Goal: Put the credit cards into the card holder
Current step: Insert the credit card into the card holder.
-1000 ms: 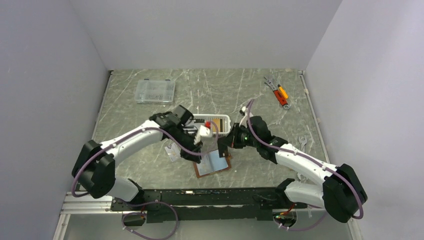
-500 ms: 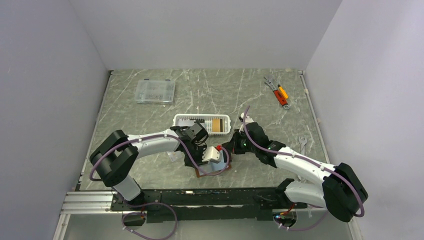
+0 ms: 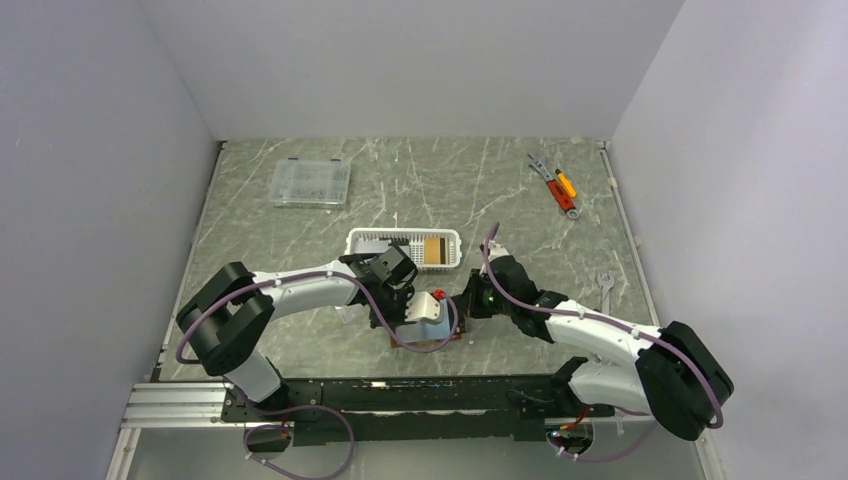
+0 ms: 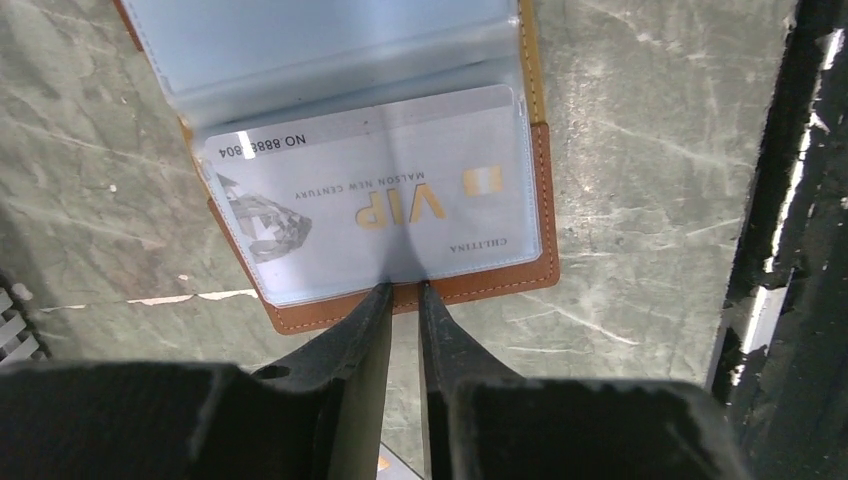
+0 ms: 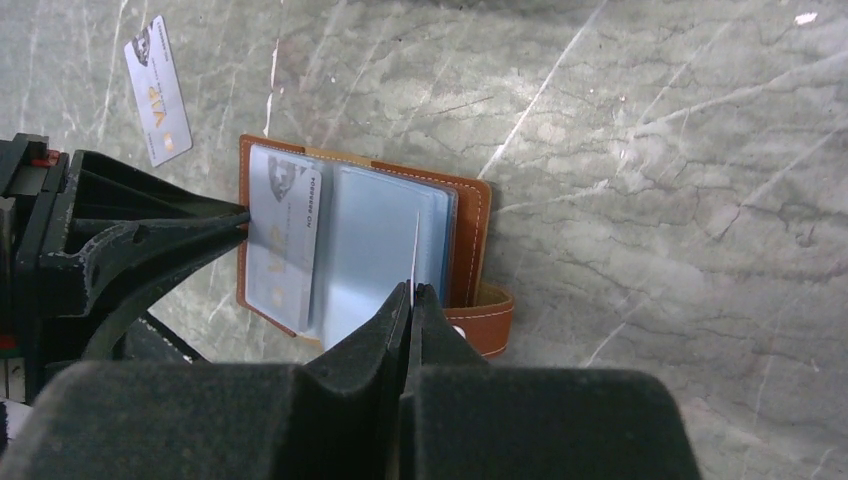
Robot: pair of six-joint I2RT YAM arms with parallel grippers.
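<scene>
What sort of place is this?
Probably a robot test cell: a green marbled tabletop boxed in by plain white walls, two white-and-black robot arms bolted at its edge.

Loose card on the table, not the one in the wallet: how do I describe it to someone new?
Find the open brown card holder near the table's front edge, between the arms. Off its left-arm side, a pale grey VIP card lies flat on bare marble. Unlike its twin in the holder's clear sleeve, nothing covers it.
</scene>
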